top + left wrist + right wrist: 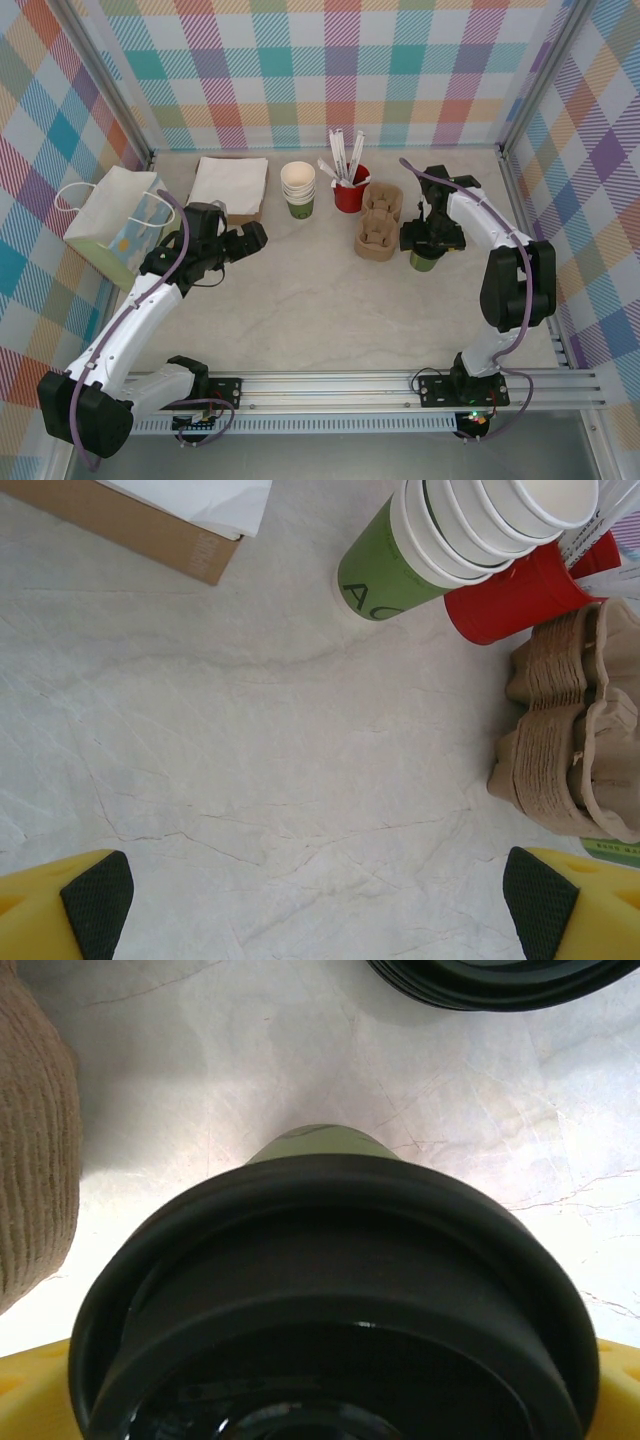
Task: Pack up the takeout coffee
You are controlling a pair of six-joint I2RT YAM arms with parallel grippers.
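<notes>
1. Top view: the fingers of the right gripper [424, 240] straddle the coffee [425, 262]. It stands upright, right of the worktop's [300, 310] middle and just beside the near end of the carrier [378, 225]. Whether the fingers press on it cannot be told from here. The right arm rises from its base near the right edge, with its wrist bent down and inward over the cup. The left gripper [252, 238] hangs spread open and empty left of centre, near the bag [115, 225] at the left edge.
2. Left wrist: both pads [95, 900] sit wide apart over bare worktop, pointed toward the cup stack [390, 570] and the holder [520, 595].
3. Right wrist: yellow fingers [25, 1400] flank the black lid [340, 1290], which hides any contact with the green wall. Judged from this, the open gripper is leaving the cup where it stands. The pads should stay open and clear of the wall and the lid. The empty gripper should then go straight up, so nothing spills or snags the carrier.
</notes>
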